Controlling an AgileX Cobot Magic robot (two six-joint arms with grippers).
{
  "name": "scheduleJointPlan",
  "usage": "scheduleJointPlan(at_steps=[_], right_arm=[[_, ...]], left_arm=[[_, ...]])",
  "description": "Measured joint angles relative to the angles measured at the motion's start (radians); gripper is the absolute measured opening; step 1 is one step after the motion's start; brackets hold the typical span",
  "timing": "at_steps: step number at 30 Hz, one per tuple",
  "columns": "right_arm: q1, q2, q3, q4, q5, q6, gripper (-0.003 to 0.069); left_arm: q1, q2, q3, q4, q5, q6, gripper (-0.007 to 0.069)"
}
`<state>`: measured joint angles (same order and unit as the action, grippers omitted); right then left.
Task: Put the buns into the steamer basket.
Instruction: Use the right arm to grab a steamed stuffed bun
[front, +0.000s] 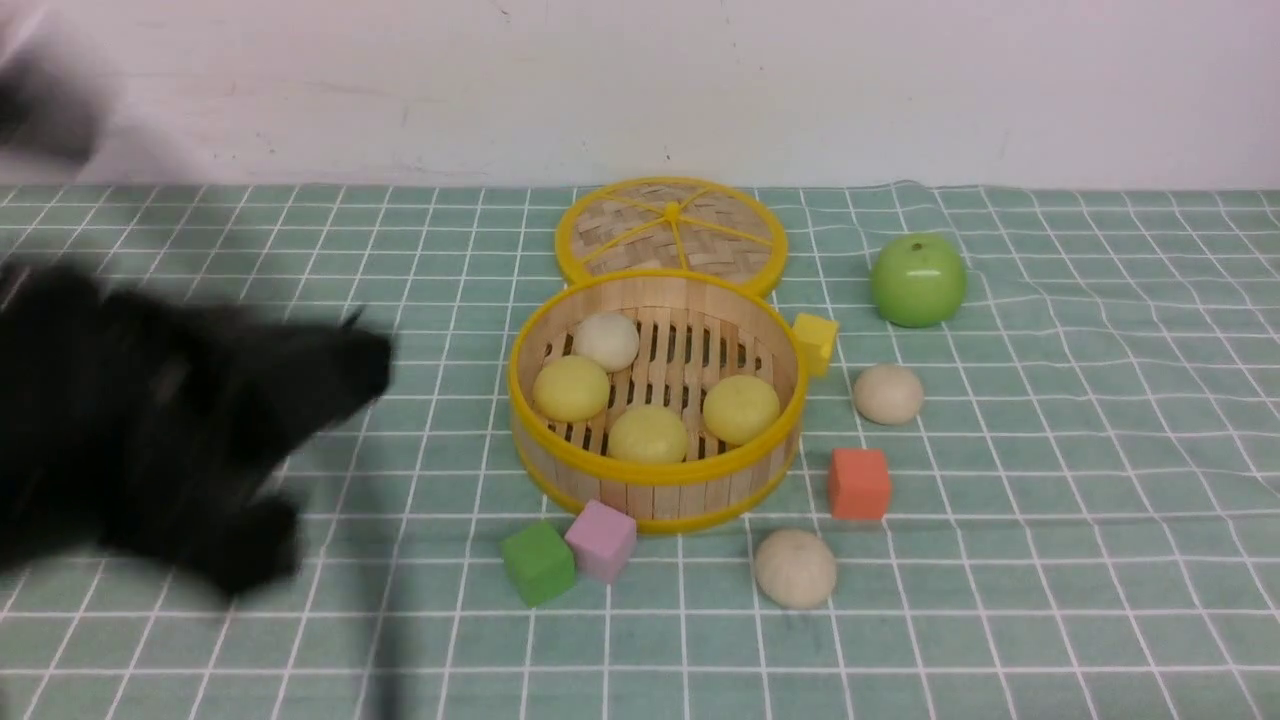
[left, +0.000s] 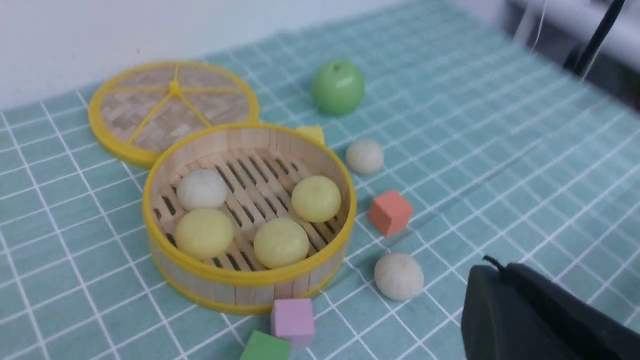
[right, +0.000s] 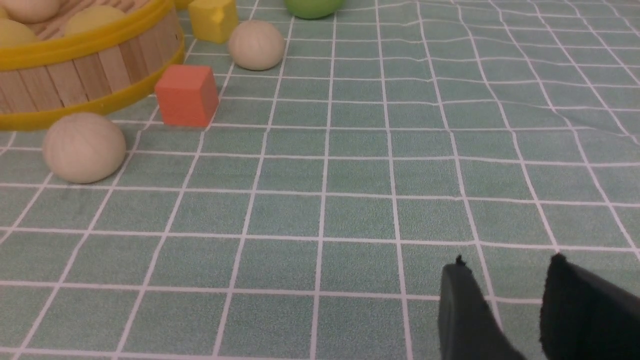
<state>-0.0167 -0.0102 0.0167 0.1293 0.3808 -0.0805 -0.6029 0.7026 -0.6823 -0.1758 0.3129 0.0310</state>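
At bench (front: 1100, 450) centre: steamer basket (front: 655, 470), upright, with four buns (front: 648, 433) lodged inside, three pale yellow, one off-white. Listed outside, to its right: far bun (front: 888, 393) and near bun (front: 795, 568), both beige, orange cube (front: 858, 483) set between them. Left hand (front: 365, 365): blurred, clamped shut, nothing seen gripped. Right hand (right: 507, 265): jaws parted, empty, low over the bench. Recommended: near bun is straddled squarely by the right hand, jaws widened first, cube avoided, basket rim cleared before release.
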Motion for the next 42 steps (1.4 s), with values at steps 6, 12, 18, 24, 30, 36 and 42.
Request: scheduleJointPlan(at_steps=[6,12,18,24,30,36,42], right_arm=[[0.0,0.0,0.0,0.0,0.0,0.0,0.024],[0.0,0.0,0.0,0.0,0.0,0.0,0.024],[0.0,0.0,0.009,0.25,-0.06,0.148,0.024],[0.0,0.0,0.009,0.568,-0.233,0.261,0.024],[0.0,0.028,-0.053,0.653,-0.121,0.203,0.0237],[0.0,0.4,-0.408,0.468,0.353,-0.046,0.0179],[0.002,0.848,-0.654,0.288,0.565,-0.087,0.0073]], left_arm=[[0.0,-0.237,0.351,-0.093,-0.234,0.001,-0.0014],[0.0,-0.298,0.419,-0.122,-0.256,0.002,-0.0014],[0.0,-0.303,0.422,-0.123,-0.255,0.004,-0.0014],[0.0,-0.303,0.422,-0.123,-0.253,0.004,-0.0014],[0.0,-0.303,0.422,-0.123,-0.252,0.004,-0.0014],[0.0,-0.303,0.422,-0.123,-0.251,0.004,-0.0014],[0.0,-0.303,0.422,-0.124,-0.249,0.004,-0.0014]])
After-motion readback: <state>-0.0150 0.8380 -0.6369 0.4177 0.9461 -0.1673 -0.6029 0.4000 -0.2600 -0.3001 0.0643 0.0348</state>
